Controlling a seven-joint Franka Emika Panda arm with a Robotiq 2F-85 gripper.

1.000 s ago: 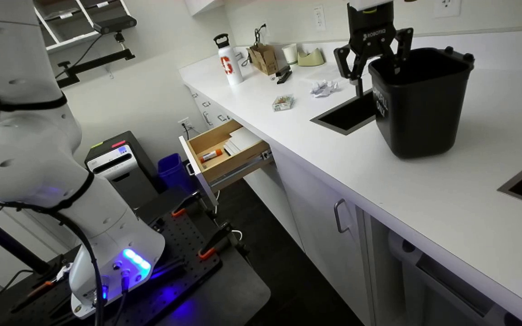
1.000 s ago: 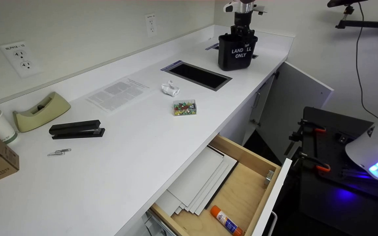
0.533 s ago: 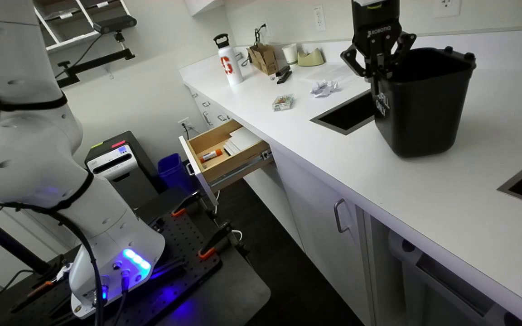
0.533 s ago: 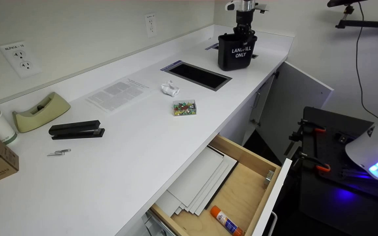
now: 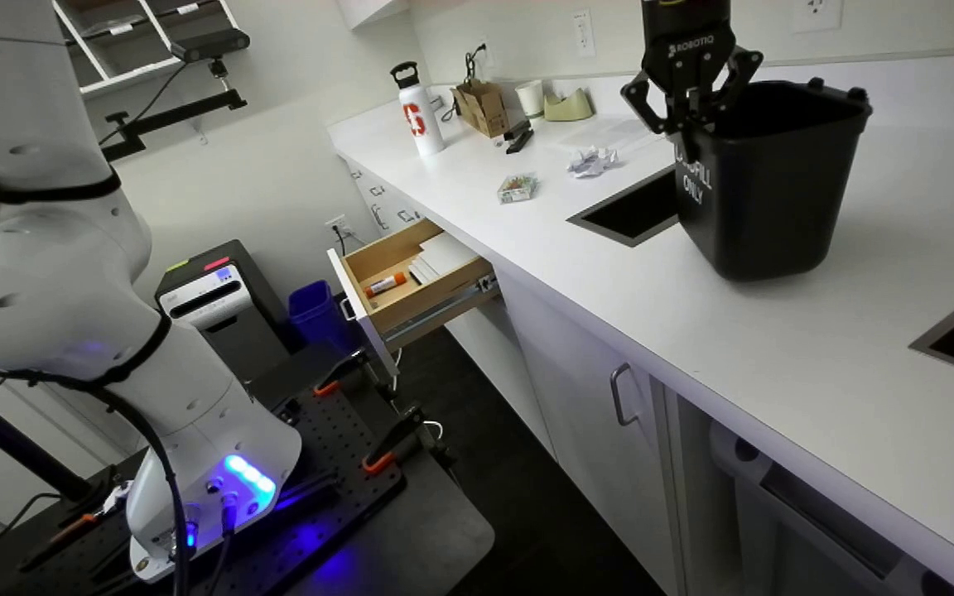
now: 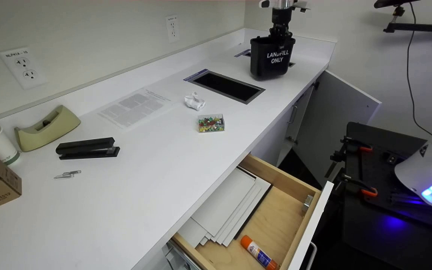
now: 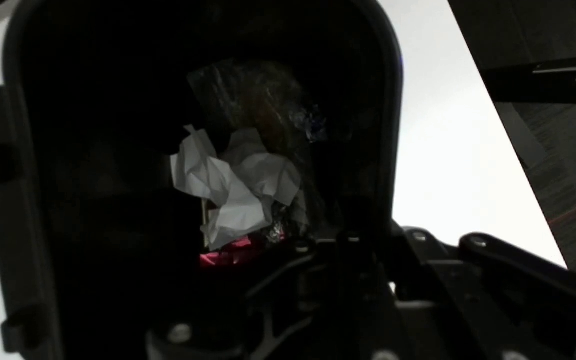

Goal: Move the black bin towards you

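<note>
The jaws are pinching the black landfill bin [image 5: 783, 207] by the rim [image 7: 394, 105] on its lettered side; it's hanging or resting, I can't tell which, over the white desk [image 5: 858, 356] between two dark cut-outs [image 5: 638, 207]; crumpled paper [image 7: 240, 207] is lying inside.

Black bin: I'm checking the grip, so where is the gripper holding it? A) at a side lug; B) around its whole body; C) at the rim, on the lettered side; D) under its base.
C: in an exterior view the gripper is closed on the rim of the black bin, on the side with the white lettering.
</note>
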